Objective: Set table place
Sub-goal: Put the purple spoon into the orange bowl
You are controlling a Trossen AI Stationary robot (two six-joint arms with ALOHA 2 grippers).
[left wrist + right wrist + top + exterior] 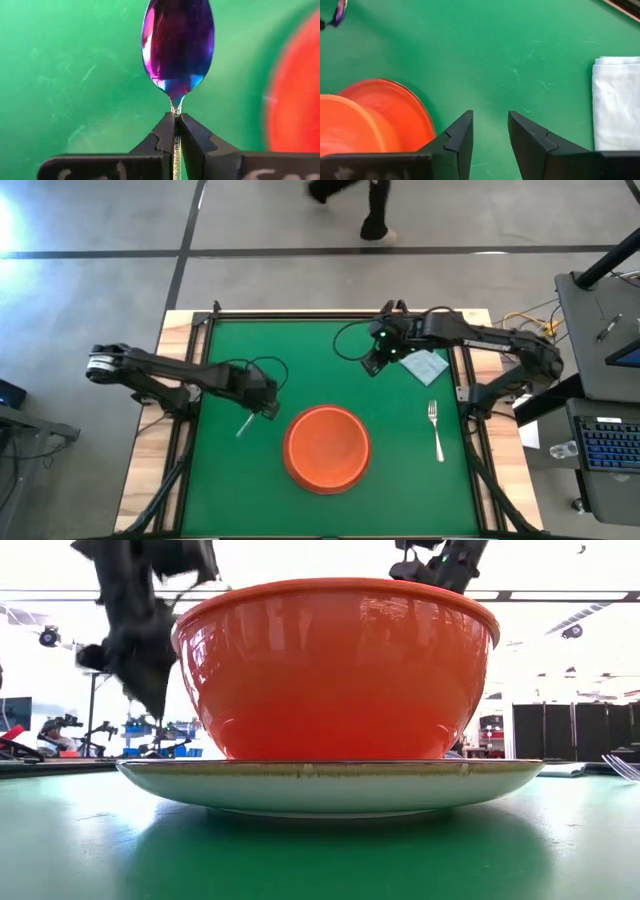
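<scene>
In the high view, the bowl (pixel 327 446) is seen on the green table (pixel 300 350), toward its near middle, with the fork (pixel 436 430) laid well to its right and a folded cloth (pixel 425 366) beyond the fork; the left gripper (pixel 268 410) hangs just left of the bowl with the spoon (pixel 246 423) slanting from it, and the right gripper (pixel 372 366) is held over bare green near the cloth. In the low view, the bowl (pixel 336 670) is shown seated on the plate (pixel 330 783), so that pairing can be judged done. In the left wrist view, the spoon (pixel 177 47) is clamped by its thin handle between the closed fingers (pixel 162 137) of the left gripper (pixel 176 117), its purple end held out over the table beside the orange rim. In the right wrist view, the right gripper (pixel 490 125) is parted with nothing between its fingers, the cloth (pixel 616 102) lying off to one side and the plate (pixel 412 112) and bowl to the other. By this evidence, plate, bowl and fork are placed; the spoon is not yet set down, and that and the cloth are judged to be what remains.
</scene>
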